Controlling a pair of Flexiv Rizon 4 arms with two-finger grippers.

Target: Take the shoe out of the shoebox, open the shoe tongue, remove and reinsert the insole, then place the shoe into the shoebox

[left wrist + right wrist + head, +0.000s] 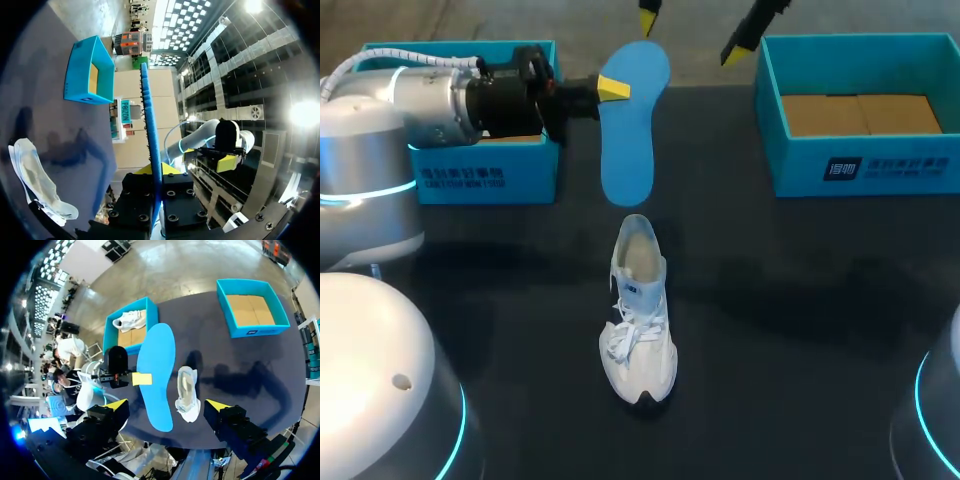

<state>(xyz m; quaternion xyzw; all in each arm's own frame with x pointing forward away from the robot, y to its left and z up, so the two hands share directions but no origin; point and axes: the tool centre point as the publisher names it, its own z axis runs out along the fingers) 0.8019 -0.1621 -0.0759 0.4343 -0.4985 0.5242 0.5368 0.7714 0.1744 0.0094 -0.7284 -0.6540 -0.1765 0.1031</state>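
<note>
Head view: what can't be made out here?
Left box inside: hidden by the left arm.
Right gripper: cut off by the top edge; only its fingers show.
Left gripper: its far finger is hidden behind the insole.
Shoe toe interior: covered by its own tongue and laces.
</note>
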